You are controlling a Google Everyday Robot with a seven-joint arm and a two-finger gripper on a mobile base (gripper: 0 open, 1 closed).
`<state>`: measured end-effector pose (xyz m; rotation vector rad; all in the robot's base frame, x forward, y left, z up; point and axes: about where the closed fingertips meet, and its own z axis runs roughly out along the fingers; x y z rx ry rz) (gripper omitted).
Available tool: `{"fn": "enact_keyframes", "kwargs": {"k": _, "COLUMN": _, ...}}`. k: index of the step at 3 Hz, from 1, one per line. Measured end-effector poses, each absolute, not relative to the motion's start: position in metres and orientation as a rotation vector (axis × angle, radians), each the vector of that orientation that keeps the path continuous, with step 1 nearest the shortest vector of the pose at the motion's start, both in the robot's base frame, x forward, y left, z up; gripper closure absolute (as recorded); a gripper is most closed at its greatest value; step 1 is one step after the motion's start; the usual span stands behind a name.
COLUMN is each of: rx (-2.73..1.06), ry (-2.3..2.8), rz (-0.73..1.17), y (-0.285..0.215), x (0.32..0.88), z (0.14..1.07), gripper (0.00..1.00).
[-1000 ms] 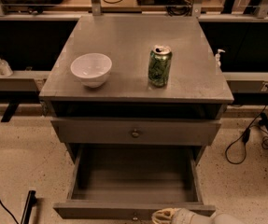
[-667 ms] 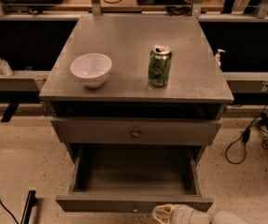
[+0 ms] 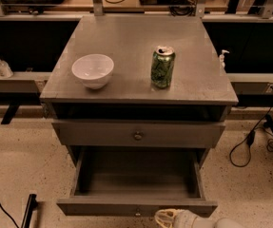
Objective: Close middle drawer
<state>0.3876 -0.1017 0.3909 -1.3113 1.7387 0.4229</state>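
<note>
- My gripper [image 3: 174, 218] is low, just before the front of the middle drawer [image 3: 102, 207] — pulled well out.
- Grip spread or pressed together — I cannot tell.

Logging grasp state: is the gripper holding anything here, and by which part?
Cannot tell: the gripper is at the bottom edge of view, by the open middle drawer front.

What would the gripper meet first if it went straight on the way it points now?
Most likely the front of the middle drawer, near its knob. The gripper sits at the picture's bottom edge, just before that pulled-out front, pointing left toward it; depth is unclear.
</note>
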Motion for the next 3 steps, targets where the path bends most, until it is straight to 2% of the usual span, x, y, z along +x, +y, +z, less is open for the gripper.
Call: {"fn": "enact_keyframes", "kwargs": {"k": 3, "rx": -1.227, "ry": 1.589, "rz": 0.275, "y": -0.101, "x": 0.415, "z": 0.371, "gripper": 1.0}}
